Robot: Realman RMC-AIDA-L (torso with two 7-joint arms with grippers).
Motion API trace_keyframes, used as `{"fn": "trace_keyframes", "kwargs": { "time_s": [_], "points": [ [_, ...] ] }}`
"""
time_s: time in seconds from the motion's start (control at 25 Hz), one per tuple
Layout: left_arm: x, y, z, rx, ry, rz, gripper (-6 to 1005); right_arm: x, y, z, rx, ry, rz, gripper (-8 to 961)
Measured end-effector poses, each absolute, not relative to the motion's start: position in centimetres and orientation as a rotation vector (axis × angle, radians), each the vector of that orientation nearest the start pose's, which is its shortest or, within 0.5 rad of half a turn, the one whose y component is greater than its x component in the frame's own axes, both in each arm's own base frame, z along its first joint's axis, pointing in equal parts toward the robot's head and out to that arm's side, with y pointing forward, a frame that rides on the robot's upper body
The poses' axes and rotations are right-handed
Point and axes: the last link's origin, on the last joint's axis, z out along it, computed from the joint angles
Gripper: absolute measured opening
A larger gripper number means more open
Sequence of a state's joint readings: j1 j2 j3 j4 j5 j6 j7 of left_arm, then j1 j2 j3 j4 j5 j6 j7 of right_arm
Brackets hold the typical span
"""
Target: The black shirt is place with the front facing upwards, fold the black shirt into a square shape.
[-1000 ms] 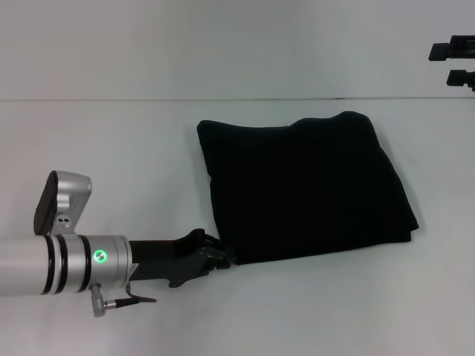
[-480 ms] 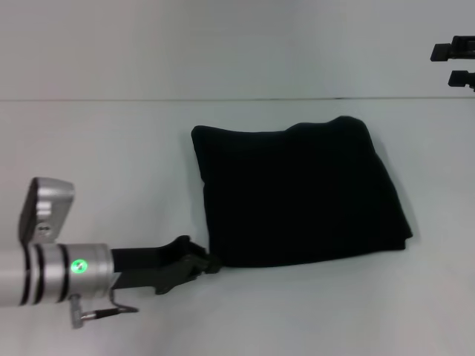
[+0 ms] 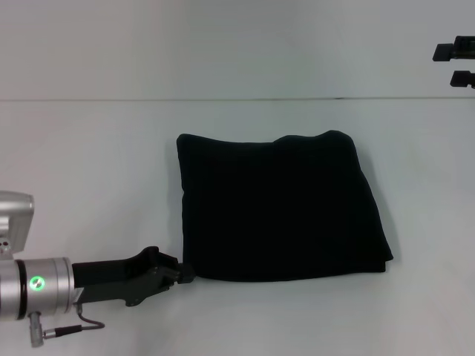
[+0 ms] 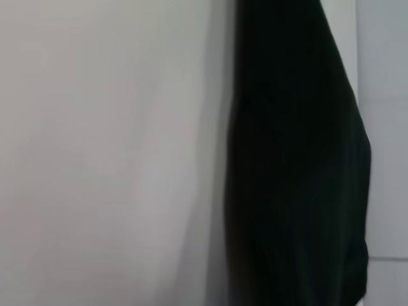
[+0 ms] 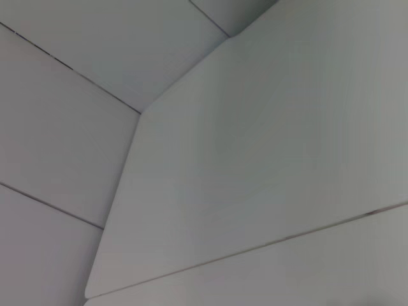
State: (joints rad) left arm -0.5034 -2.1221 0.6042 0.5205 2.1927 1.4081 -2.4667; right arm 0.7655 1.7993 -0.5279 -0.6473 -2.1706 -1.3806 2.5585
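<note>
The black shirt [image 3: 278, 208] lies folded into a rough square on the white table [image 3: 89, 163], with its lettering hidden. My left gripper [image 3: 184, 275] reaches in low from the left and is shut on the shirt's near left corner. The left wrist view shows the shirt [image 4: 293, 159] as a dark mass beside bare table. My right gripper [image 3: 454, 64] is parked high at the far right edge, its two black fingers apart and empty.
A seam in the table top runs across the head view, with more of the table behind it. The right wrist view shows only the bare table surface [image 5: 268, 146] and pale panels beyond it.
My left gripper has pulled back to the left and toward me, dragging the folded shirt with it. The right gripper has stayed almost still.
</note>
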Motion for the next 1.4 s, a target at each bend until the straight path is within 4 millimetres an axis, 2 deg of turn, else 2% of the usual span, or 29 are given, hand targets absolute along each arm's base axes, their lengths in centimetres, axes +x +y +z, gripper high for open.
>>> {"fn": "trace_keyframes", "kwargs": {
  "time_s": [0.24, 0.32, 0.4, 0.44, 0.56, 0.64, 0.72, 0.88, 0.96, 1.04, 1.16, 1.4],
  "points": [
    [-30.5, 30.5, -3.2, 2.067, 2.325, 0.638, 69, 25.0, 43.6, 13.8, -2.010, 1.730, 0.745, 763],
    [-30.8, 30.3, -2.1, 2.076, 2.318, 0.644, 75, 25.0, 43.6, 13.8, -2.020, 1.716, 0.739, 762],
    [-31.2, 30.0, -0.2, 2.105, 2.284, 0.691, 81, 25.2, 43.4, 13.7, -2.043, 1.689, 0.731, 762],
    [-31.2, 29.9, 0.6, 2.135, 2.253, 0.722, 117, 25.2, 43.2, 13.6, -2.070, 1.658, 0.724, 762],
    [-30.6, 29.9, 3.1, 2.363, 2.000, 0.847, 226, 25.4, 42.0, 12.4, -2.234, 1.492, 0.677, 761],
    [-30.1, 30.0, 3.8, 2.543, 1.791, 0.888, 299, 25.5, 40.6, 10.9, -2.366, 1.365, 0.655, 761],
    [-29.6, 30.3, 3.7, 2.718, 1.578, 0.892, 534, 25.7, 39.1, 9.3, -2.484, 1.214, 0.659, 761],
    [-28.4, 31.7, 3.2, 2.932, 1.282, 0.877, 675, 26.9, 36.4, 6.3, -2.610, 0.787, 0.638, 762],
    [-27.6, 32.7, 3.1, 2.998, 1.177, 0.860, 745, 27.3, 35.5, 5.0, -2.614, 0.655, 0.646, 762],
    [-26.4, 33.9, 2.8, 3.059, 1.067, 0.832, 803, 27.5, 34.8, 4.2, -2.612, 0.609, 0.658, 762],
    [-25.5, 34.6, 2.1, 3.098, 0.985, 0.802, 890, 27.7, 34.3, 3.5, -2.618, 0.608, 0.658, 762],
    [-24.6, 35.6, 0.9, 3.150, 0.936, 0.761, 891, 28.8, 33.6, 3.2, -2.589, 0.623, 0.649, 763]
  ]
}}
